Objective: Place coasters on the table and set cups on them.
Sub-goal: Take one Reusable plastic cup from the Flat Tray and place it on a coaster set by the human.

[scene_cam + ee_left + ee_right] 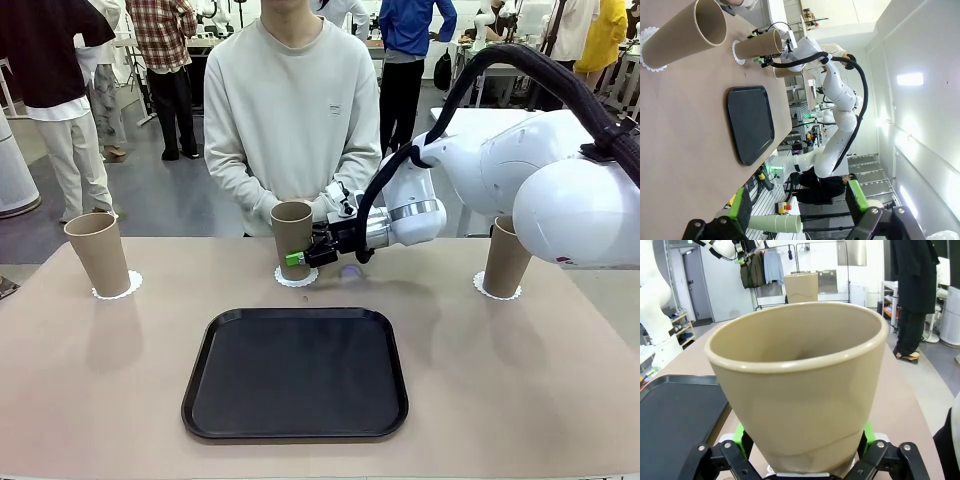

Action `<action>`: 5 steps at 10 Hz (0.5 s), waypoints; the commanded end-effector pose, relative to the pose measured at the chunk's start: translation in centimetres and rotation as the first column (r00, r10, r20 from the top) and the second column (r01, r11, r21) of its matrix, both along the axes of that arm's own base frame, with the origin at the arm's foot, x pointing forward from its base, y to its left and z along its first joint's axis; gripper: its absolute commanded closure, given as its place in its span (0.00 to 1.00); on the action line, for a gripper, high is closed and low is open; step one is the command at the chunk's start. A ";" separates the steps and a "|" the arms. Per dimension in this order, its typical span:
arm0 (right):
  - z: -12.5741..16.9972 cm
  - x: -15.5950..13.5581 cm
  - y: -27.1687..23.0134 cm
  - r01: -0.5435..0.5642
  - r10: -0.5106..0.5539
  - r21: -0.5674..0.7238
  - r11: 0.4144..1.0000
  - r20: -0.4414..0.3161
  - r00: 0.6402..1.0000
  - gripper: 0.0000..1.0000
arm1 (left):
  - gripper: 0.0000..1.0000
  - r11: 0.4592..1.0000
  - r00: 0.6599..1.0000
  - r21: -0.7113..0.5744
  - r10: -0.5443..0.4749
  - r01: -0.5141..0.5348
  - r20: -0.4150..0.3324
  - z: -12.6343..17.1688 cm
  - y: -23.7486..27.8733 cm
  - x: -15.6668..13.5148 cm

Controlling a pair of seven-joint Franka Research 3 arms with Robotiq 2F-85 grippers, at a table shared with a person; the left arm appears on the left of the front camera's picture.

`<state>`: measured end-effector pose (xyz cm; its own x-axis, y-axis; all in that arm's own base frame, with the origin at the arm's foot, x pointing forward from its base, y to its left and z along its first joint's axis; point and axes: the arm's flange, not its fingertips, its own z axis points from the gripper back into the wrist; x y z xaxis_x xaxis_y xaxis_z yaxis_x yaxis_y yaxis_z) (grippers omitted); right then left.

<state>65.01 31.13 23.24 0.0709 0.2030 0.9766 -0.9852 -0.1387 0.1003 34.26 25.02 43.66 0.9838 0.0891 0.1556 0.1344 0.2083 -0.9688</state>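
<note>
Three tan cups stand upright on the beige table [100, 400], each on a white lacy coaster. The left cup [98, 254] is on its coaster [117, 287]. At the right, another cup [505, 258] rests on a coaster [497, 291]. The middle cup [291, 225] sits on the coaster [297, 278] before the person. My right gripper [303, 255] reaches in from the right around that cup's lower part. In the right wrist view the cup [800, 385] sits between the green pads [740, 433], which flank it, open. My left gripper [799, 205] is open and holds nothing, off the table's end.
A black rounded tray [295, 375] lies empty in the table's middle near the front edge. The person's hands [325, 207] are clasped just behind the middle cup. Other people stand farther back in the room.
</note>
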 end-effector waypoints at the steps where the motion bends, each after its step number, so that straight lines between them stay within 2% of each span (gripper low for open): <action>1: 0.3 0.8 -0.2 -0.028 0.027 -0.031 0.999 -0.028 0.999 0.00 | 0.00 1.000 1.000 -0.007 0.005 -0.005 0.000 0.3 0.0 -0.1; 5: 0.6 0.5 -2.1 -0.005 0.004 -0.054 0.999 -0.017 1.000 0.00 | 0.00 1.000 1.000 -0.007 0.005 -0.005 0.000 0.3 0.0 -0.1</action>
<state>65.62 29.62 23.33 0.0713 0.2283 0.9710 -0.9855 -0.1342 0.1039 34.26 25.02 43.66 0.9838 0.0891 0.1556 0.1344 0.2083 -0.9688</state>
